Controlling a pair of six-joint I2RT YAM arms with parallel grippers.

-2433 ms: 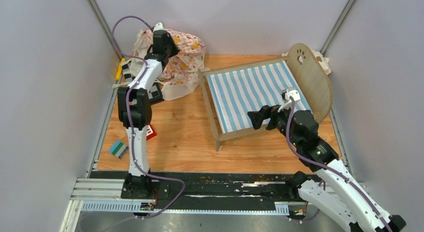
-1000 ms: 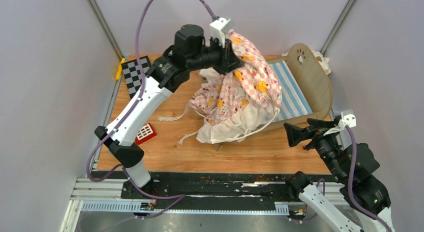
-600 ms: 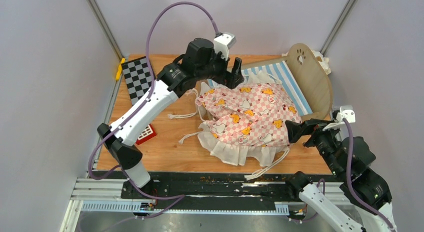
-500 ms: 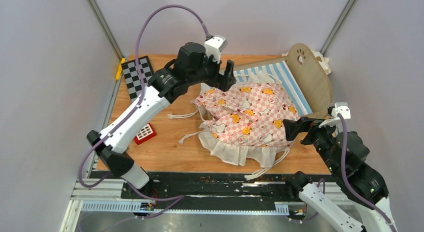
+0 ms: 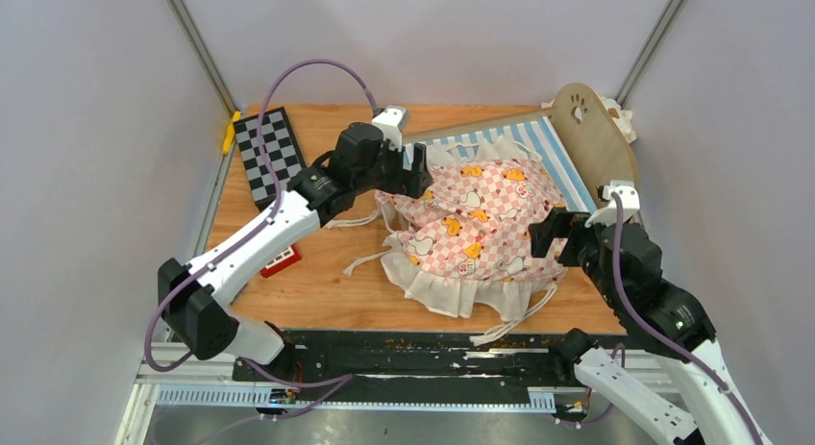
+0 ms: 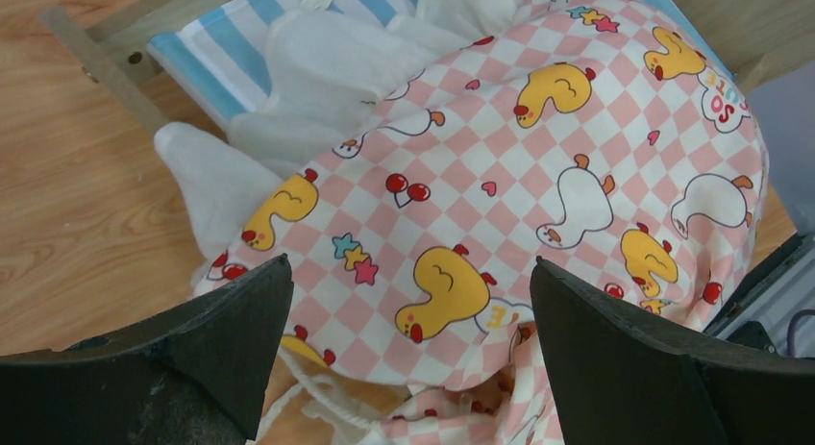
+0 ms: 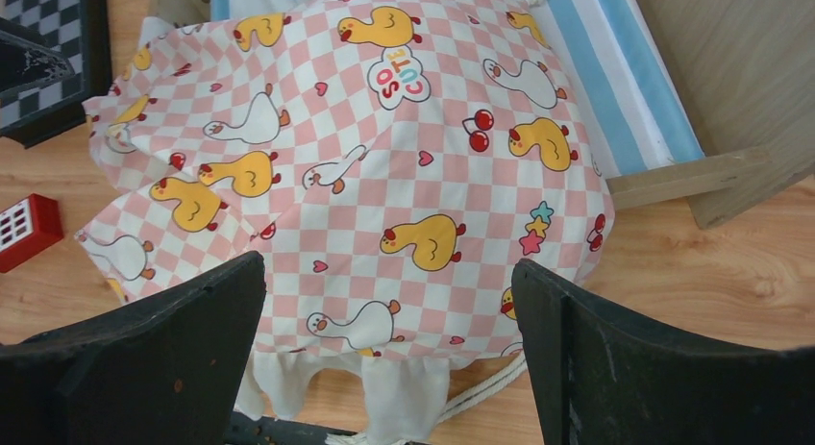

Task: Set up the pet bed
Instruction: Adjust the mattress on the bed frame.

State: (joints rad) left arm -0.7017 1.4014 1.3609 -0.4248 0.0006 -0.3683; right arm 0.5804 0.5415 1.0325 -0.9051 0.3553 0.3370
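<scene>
The pet bed stands at the back right, its blue-and-white striped base mostly covered and its paw-print headboard upright. A pink checkered ruffled cushion lies crumpled over the bed's foot end and spills onto the table in front. My left gripper hovers open at the cushion's left edge, nothing between its fingers. At the cushion's right edge my right gripper is also open and empty. The wrist views show the cushion below both grippers and the striped base beside it.
A black-and-white checkerboard lies at the back left, with a small yellow piece beside it. A red block sits left of the cushion. A cream pillow peeks out behind the headboard. Cushion cords trail toward the front edge.
My left gripper carried the cushion over to the bed, opened and let it drop, then drew back left. My right gripper moved out to the cushion's right edge.
</scene>
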